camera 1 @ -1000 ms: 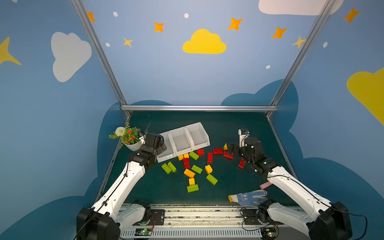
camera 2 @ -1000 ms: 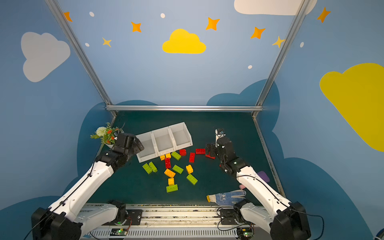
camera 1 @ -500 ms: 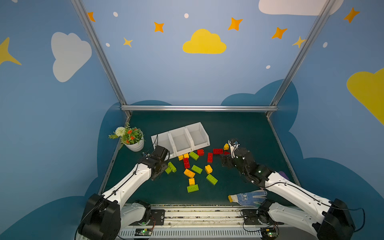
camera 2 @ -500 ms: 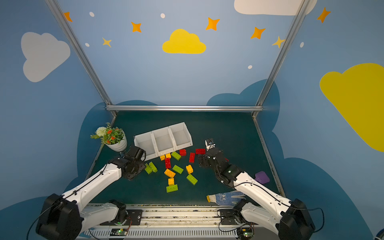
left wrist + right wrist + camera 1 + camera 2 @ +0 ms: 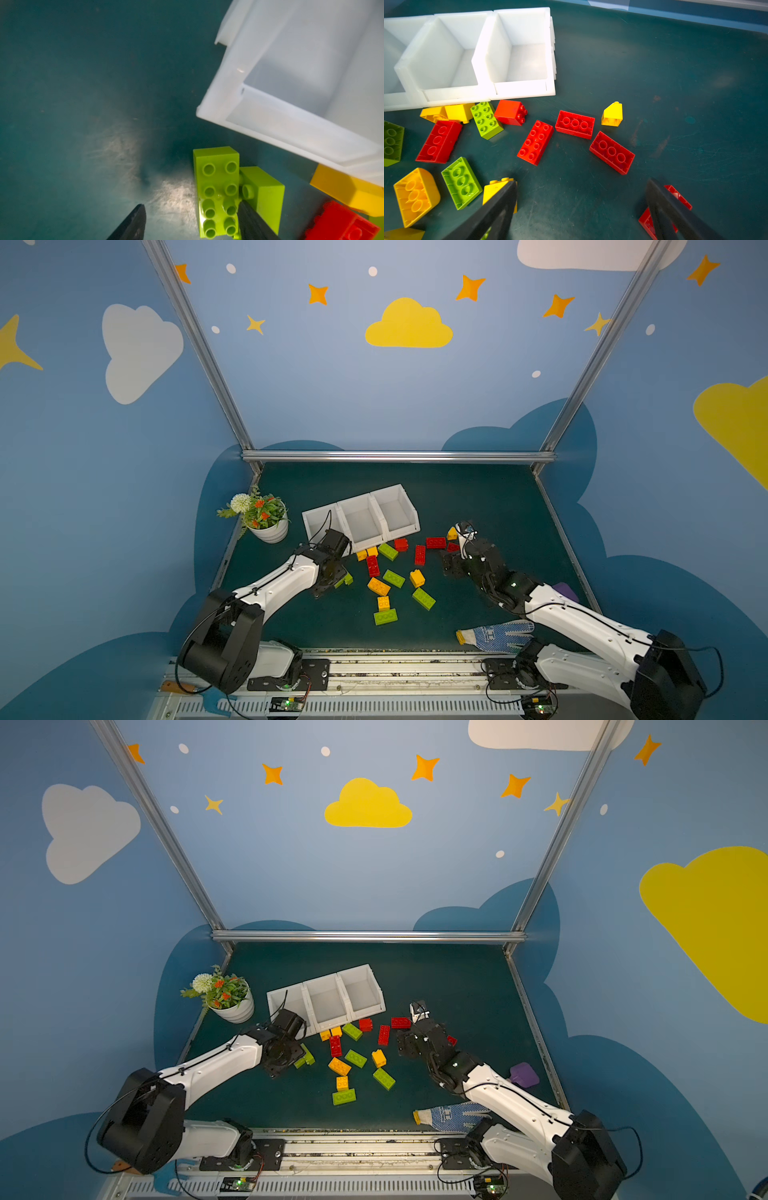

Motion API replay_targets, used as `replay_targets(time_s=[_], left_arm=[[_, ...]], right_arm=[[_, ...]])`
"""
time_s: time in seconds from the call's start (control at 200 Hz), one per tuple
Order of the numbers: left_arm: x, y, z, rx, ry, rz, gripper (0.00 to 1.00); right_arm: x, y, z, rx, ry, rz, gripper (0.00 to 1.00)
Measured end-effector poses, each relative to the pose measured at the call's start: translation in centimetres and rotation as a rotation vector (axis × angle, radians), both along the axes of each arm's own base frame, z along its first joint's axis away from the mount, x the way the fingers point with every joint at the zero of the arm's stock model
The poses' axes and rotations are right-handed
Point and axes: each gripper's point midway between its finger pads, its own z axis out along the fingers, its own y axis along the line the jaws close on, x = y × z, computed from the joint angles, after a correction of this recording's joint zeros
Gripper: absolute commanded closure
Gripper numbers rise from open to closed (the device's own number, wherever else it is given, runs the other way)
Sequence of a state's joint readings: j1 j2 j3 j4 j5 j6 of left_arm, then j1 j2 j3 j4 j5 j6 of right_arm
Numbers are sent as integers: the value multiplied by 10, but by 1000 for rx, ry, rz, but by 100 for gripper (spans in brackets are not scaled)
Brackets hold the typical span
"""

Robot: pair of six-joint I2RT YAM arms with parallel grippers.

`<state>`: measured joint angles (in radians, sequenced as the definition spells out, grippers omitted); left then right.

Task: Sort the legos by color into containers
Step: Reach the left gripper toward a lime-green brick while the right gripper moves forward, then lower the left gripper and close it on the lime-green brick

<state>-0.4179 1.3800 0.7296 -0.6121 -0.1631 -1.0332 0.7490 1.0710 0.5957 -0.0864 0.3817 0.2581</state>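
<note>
1. Both my arms have dropped in the last second: my left pincer [image 5: 191, 207] has left the end of the containers [image 5: 521, 89] for the lime bricks, and my right pincer [image 5: 581, 184] has sunk a little, still high over the red ones.
2. Left pincer is half spread, straddling a lime green eight-stud brick [image 5: 217, 187]. It lies studs-up on the mat [image 5: 83, 83], just in front of the end bin.
3. One finger sits against its side, wedged where a second lime brick [image 5: 264, 193] butts in. The other finger stands clear, so there is no pinch yet.
4. Right pincer gapes wide and holds nothing, with a red brick [image 5: 679, 197] under one finger and a yellow brick [image 5: 494, 191] beside the other.
5. The legos [image 5: 424, 598] lie scattered on the mat and the bins look empty.
6. I judge these hard, light and slick, so I should pinch the long flat sides, low and square.
</note>
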Motion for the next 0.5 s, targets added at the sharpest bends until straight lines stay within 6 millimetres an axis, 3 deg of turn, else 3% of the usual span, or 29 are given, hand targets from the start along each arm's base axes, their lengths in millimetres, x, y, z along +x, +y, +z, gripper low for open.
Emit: replay_targets(time_s=[0.285,0.501], left_arm=[[4,-9,-9,15,23,-26,32],[5,-9,-15,30,46,-27,45]], right_arm=[[-1,-1,-6,-6,6,0,6],[-1,-1,-6,-4,4,0,6]])
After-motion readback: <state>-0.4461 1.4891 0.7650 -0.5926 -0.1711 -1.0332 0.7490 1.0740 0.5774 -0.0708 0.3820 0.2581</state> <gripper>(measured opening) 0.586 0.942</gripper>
